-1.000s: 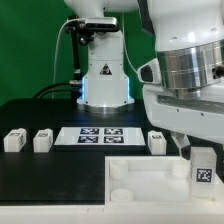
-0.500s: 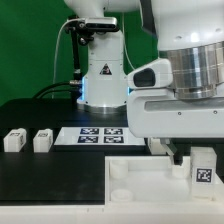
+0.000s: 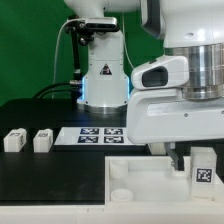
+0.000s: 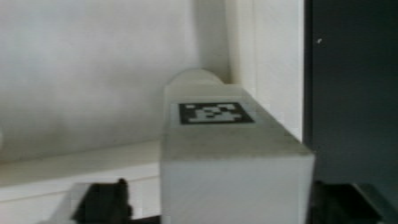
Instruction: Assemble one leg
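Note:
A leg (image 3: 203, 168), a white post with a black-and-white tag, stands upright at the right corner of the large white tray-like part (image 3: 140, 182). My gripper (image 3: 190, 157) hangs low right over it. In the wrist view the leg (image 4: 231, 150) fills the space between my two dark fingers (image 4: 107, 200). A gap shows between that finger and the leg, so the gripper is open around it. Two more legs (image 3: 13, 141) (image 3: 42, 141) lie on the black table at the exterior view's left.
The marker board (image 3: 95, 135) lies flat on the table in the middle. The robot base (image 3: 103, 75) stands behind it. The tray-like part has a round socket (image 3: 119, 170) near its left corner. The table's front edge is close below the tray.
My hand has turned but has barely moved from its place. It now hides the leg that lay beside the marker board. The upright leg has not moved.

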Robot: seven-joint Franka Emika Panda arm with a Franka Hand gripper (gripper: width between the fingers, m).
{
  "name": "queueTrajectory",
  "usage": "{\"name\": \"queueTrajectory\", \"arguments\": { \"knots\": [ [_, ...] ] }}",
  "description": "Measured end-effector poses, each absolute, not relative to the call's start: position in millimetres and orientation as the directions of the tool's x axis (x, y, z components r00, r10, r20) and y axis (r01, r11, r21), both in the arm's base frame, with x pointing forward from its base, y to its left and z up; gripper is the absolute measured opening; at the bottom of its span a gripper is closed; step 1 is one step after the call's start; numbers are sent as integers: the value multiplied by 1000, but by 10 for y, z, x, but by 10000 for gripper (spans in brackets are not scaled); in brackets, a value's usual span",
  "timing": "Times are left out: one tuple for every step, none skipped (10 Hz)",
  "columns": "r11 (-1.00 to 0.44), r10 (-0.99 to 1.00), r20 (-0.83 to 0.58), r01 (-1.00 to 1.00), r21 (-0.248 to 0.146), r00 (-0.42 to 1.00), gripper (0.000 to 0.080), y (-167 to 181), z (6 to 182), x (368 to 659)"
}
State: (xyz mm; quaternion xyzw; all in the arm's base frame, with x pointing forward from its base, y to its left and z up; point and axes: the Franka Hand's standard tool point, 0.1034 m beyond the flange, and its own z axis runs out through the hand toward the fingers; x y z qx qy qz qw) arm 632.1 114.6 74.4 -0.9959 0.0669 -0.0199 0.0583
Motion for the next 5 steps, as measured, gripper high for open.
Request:
{"name": "queueTrajectory", "arguments": {
  "knots": [
    [-961,-250,16,-246,-126,968,442,1155,744,6319],
    [-925,-362,1,-359,-124,932,298,1116,733,6314],
    [-887,-447,-12,-445,-125,894,298,1106,733,6315],
    [-806,-579,-38,-579,-128,815,298,1095,732,6312],
    [-683,-719,-60,-721,-118,692,298,1090,724,6303]
  ]
}}
